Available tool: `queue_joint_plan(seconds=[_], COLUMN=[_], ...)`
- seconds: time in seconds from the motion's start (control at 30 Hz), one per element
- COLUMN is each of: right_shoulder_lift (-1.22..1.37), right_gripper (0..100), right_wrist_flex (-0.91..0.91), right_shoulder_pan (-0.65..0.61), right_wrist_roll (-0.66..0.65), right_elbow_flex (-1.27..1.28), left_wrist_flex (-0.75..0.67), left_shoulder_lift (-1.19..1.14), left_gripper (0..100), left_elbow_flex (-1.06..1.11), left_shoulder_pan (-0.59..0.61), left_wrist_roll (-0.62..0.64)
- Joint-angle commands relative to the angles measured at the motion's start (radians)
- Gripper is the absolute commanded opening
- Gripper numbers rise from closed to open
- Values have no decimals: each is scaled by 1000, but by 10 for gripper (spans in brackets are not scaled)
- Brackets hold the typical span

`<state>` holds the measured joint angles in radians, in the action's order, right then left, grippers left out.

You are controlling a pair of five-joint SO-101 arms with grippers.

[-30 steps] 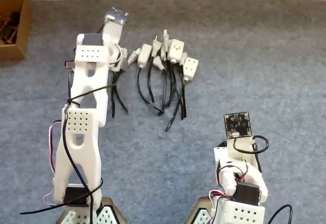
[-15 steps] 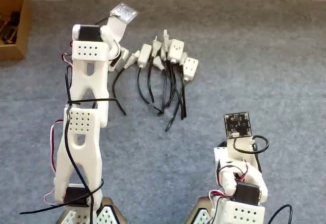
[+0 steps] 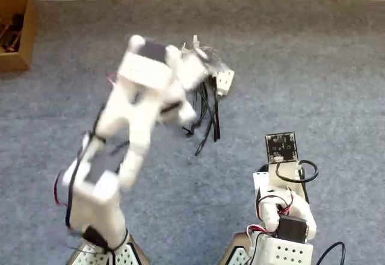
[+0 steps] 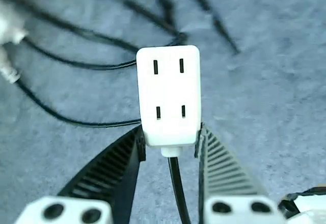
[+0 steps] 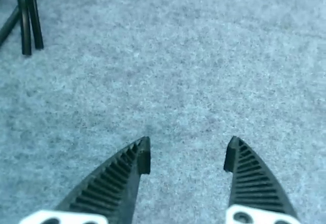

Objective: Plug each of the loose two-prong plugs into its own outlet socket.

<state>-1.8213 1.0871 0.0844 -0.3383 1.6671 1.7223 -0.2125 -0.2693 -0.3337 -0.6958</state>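
- Left gripper: clamped on the white outlet socket at its cord end, over the carpet; your low grip may let it pivot when a plug pushes in
- Black cords: close behind; may snag
- Right gripper: jaws apart, empty
- Writing: none legible on socket

Both arms are white printed plastic. The left arm has broad, chunky links with dark motor blocks at the joints and a red wire near its base, about 9 o'clock. The right arm is topped at 12 o'clock by a small black circuit board, with a black cable looping at the board's 5 o'clock. The left gripper and right gripper have black, ridged, tapering fingers on white mounts with round screw holes.
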Motion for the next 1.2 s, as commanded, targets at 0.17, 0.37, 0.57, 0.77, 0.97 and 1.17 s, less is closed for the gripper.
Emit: queue_joint_plan(seconds=[0.17,0.37,0.57,0.77,0.97,1.17], right_shoulder_lift=[-13,-13,-13,-13,-13,-13], right_gripper=[239,239,239,239,239,239], right_wrist_flex=[-19,-19,-21,-21,-21,-21], right_shoulder_pan=[10,10,10,10,10,10], right_wrist_roll=[0,0,0,0,0,0], right_elbow_flex=[96,96,96,96,96,96], left_wrist_flex=[-445,-603,-615,-649,-588,-520], left_shoulder_lift=[473,492,492,499,501,490], left_gripper=[8,8,48,298,304,304], left_elbow_flex=[839,1090,1152,1129,947,670], left_shoulder_pan=[-168,-228,-317,-252,-73,113], left_wrist_roll=[-51,-209,-207,-124,-124,-112])
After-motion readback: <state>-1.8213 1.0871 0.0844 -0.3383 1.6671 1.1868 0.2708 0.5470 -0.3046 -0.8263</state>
